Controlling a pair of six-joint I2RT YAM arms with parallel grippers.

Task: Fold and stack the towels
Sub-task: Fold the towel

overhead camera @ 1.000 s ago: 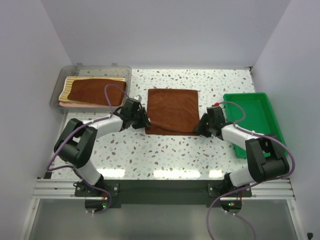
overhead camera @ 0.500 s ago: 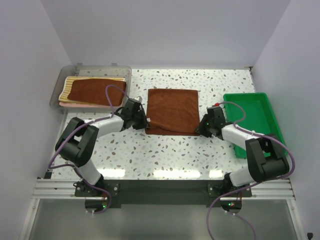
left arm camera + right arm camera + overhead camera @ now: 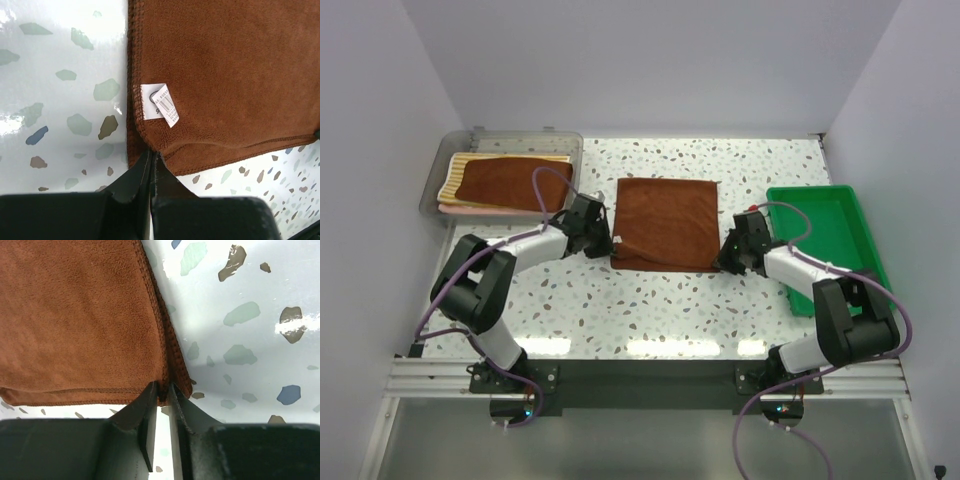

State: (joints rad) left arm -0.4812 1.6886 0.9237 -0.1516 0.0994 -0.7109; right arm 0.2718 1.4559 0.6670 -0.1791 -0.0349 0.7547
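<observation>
Since a second ago both pairs of fingers have narrowed. The left gripper (image 3: 151, 156) is clamped tight on the near-left corner of the rust-brown towel (image 3: 665, 220), and the right gripper (image 3: 162, 390) pinches its near-right hem. The plush, stitched square lies mid-table, two layers at its near edge, on the glossy speckled table (image 3: 650, 310).

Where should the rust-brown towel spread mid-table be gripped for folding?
The spread rust-brown towel: its two near corners, approached from the near edge. It lies flat, those corners closest to the arms; the left end effector and right end effector pinch them.
</observation>
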